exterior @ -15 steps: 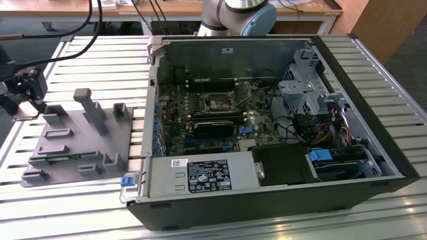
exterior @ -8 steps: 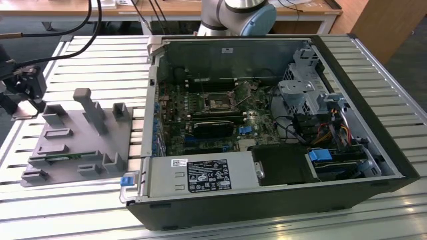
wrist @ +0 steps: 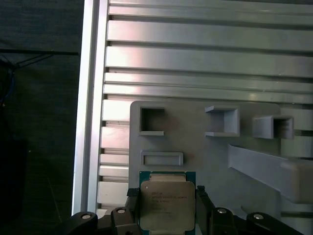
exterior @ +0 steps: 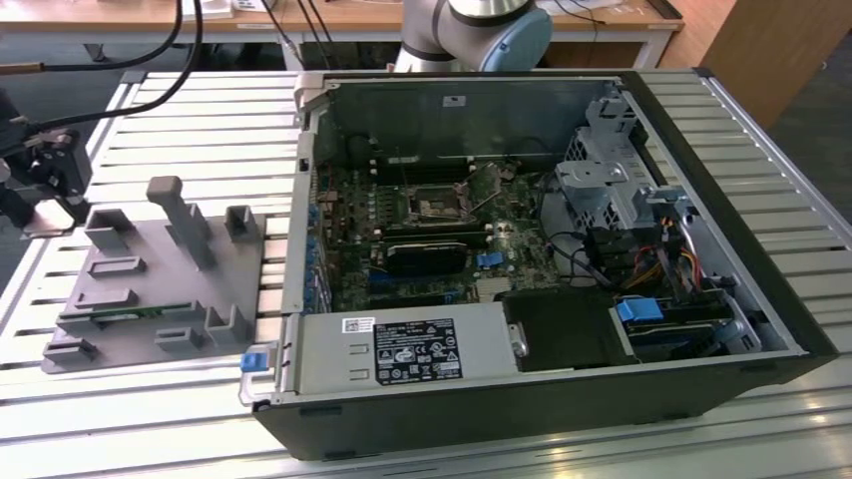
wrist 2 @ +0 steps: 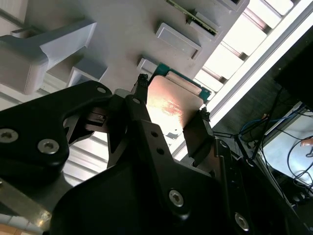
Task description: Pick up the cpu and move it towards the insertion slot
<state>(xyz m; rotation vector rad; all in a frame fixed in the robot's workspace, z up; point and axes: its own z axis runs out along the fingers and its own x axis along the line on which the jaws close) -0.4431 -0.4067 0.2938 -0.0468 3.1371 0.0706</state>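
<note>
Gripper (wrist: 166, 198) is clamped on the cpu (wrist: 166, 208). In both wrist views the two black fingers (wrist: 131, 200) sit against opposite side edges of the chip, metal lid facing the first wrist camera. The chip hangs over the grey tray (wrist: 205, 161), near the tray edge that borders the slatted table (wrist: 195, 54). It is clear of the tray, not resting on it. The insertion slot (exterior: 437, 206) is inside the open PC case (exterior: 692, 329) on the green motherboard (exterior: 349, 284), well apart from the tray (exterior: 134, 299) at the exterior view's left. Handling, my read: light, thin, stiff, no give. The lid is smooth metal, so it would slip under a top pinch. The contact side is fragile, so the edge grip on the green rim looks like the right hold, and it needs to stay level. Hard to make out: the chip's underside, the exact finger contact line, and any corner or notch marking for orientation. The second wrist view puts glare across the lid (wrist 2: 171, 105), and the finger (wrist 2: 195, 134) hides one edge. The slot is small in the exterior view, so I can't tell whether its frame and lever are open. Black hardware (exterior: 40, 165) at that view's left edge is cut off.
</note>
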